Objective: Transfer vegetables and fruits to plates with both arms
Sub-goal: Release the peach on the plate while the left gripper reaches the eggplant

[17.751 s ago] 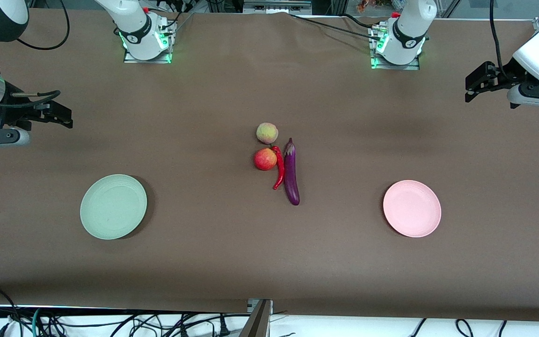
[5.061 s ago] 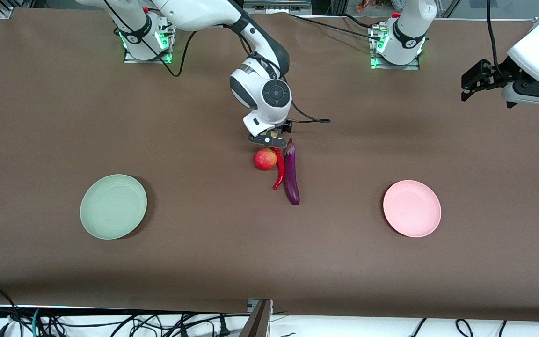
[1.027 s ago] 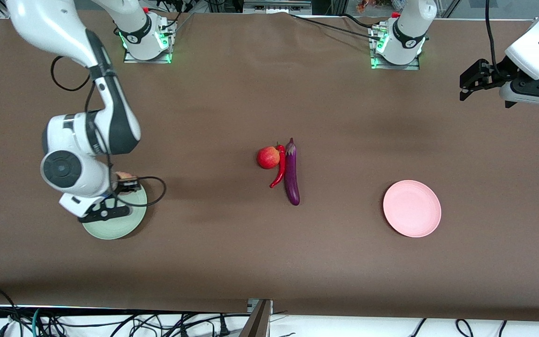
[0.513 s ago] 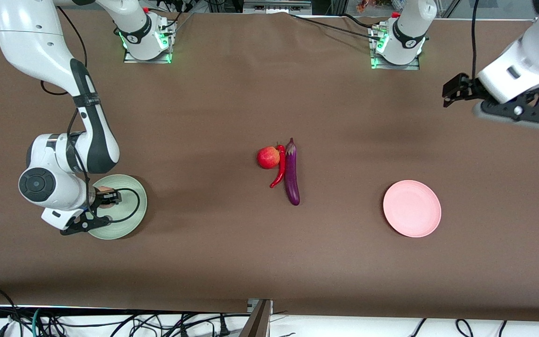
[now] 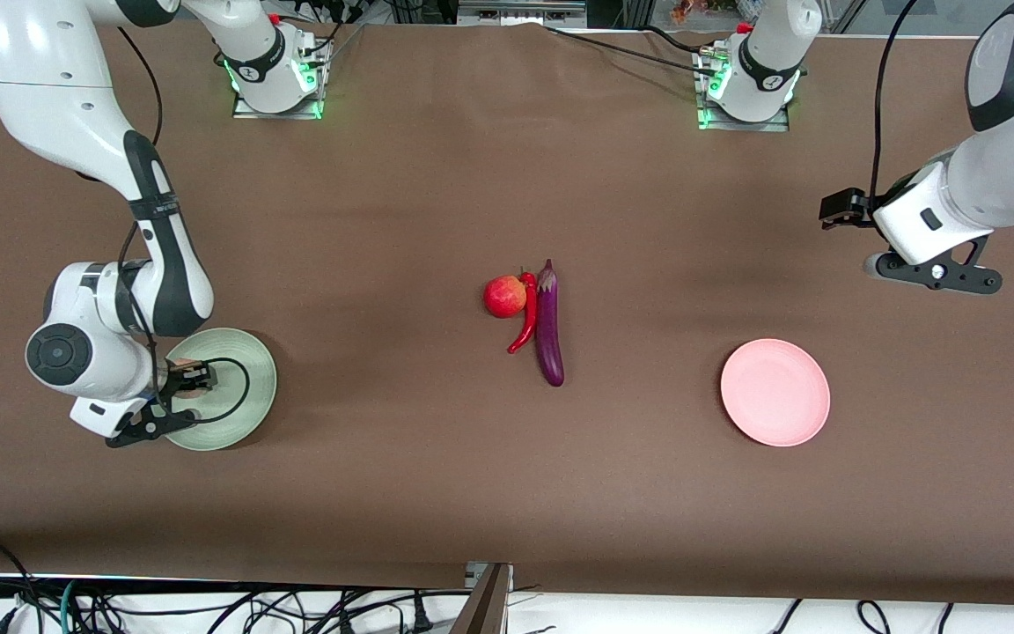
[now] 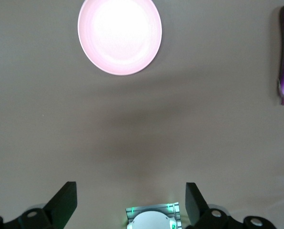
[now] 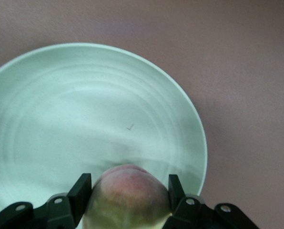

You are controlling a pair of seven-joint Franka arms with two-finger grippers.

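Brown cloth covers the desk [image 5: 401, 176]. I see my right gripper [image 7: 127, 191] clenched on the peach [image 7: 126, 195] over the mint green plate [image 5: 247, 414], near the right arm's end. My left gripper [image 6: 131, 202] hangs released over bare cloth near the left arm's end, the pink plate [image 5: 775, 393] nearby. At the desk's middle lie the red fruit [image 5: 504, 296], chili pepper [image 5: 525, 325] and eggplant [image 5: 548, 326], touching in a row.

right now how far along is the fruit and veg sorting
Nothing is on a plate yet. The right gripper, shut on the peach, is over the mint green plate. The apple, chili pepper and eggplant lie mid-table, and the pink plate is bare. The left gripper is open above the table.
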